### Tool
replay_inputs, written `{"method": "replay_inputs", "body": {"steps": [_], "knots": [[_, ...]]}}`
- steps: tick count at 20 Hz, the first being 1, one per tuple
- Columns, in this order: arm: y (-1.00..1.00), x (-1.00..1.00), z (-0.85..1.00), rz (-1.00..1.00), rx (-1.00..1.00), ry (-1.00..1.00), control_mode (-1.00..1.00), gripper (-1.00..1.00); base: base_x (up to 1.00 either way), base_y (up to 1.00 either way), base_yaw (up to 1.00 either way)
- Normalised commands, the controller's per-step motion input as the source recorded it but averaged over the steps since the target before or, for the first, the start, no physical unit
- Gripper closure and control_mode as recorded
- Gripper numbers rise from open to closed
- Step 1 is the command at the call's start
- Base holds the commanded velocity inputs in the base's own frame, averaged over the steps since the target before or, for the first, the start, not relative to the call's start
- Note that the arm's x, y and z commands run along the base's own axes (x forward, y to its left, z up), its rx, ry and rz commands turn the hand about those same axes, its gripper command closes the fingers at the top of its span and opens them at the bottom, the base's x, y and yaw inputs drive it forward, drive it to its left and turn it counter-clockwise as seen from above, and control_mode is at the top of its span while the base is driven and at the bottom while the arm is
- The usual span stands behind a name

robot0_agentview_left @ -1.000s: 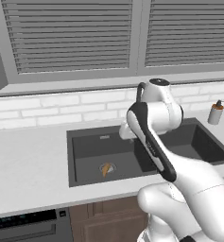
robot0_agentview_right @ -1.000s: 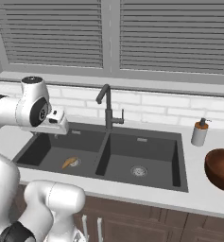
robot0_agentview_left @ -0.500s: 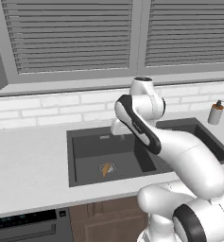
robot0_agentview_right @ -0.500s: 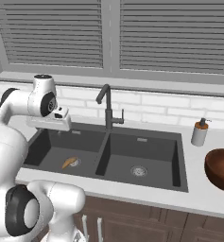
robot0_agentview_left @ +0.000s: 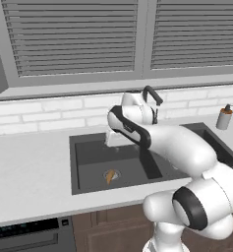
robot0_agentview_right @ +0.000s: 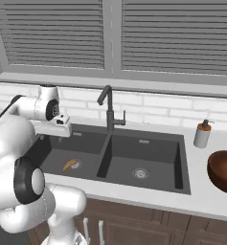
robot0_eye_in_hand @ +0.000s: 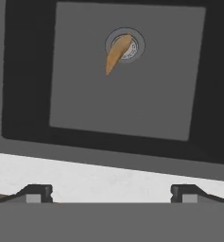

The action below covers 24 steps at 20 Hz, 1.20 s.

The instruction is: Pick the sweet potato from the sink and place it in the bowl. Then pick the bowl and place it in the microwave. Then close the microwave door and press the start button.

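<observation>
Tool (robot0_eye_in_hand: 111,191), jaws fully spread and empty, hangs above sweet potato (robot0_eye_in_hand: 118,53) lying across the drain (robot0_eye_in_hand: 131,45); an off-centre descent risks rolling it.

The sweet potato (robot0_eye_in_hand: 118,53) is orange-tan, lying over a steel-grey round drain (robot0_eye_in_hand: 132,43) near the top of the hand view. The sink (robot0_agentview_right: 148,153) is matte dark grey, its faucet (robot0_agentview_right: 107,107) near black. The counter (robot0_agentview_left: 29,172) at lower left is pale grey with a faint speckle. White brick tiles (robot0_agentview_left: 49,110) run across the middle, under grey slatted blinds (robot0_agentview_right: 167,33). At the right edge, the bowl (robot0_agentview_right: 222,170) is dark reddish-brown. The soap bottle (robot0_agentview_right: 201,135) is light grey with a dark pump. The cabinets (robot0_agentview_right: 148,227) at the bottom are brown.
</observation>
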Motion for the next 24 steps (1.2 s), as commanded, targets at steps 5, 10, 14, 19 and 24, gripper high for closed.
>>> {"method": "replay_inputs", "body": {"steps": [5,10,14,19,24], "knots": [[0.03,0.04,-0.55,0.0,0.0,0.0,-1.0,-1.0,0.0,0.0,0.0],[0.0,0.05,-0.5,-0.01,0.0,-0.01,-1.0,-1.0,0.0,0.0,0.0],[0.0,0.2,-0.38,0.0,0.0,-0.02,-1.0,-1.0,0.0,0.0,0.0],[0.0,0.39,-0.28,0.0,0.0,-0.02,-1.0,-1.0,0.0,0.0,0.0],[0.0,0.49,-0.31,0.0,0.0,-0.04,-1.0,-1.0,0.0,0.0,0.0]]}}
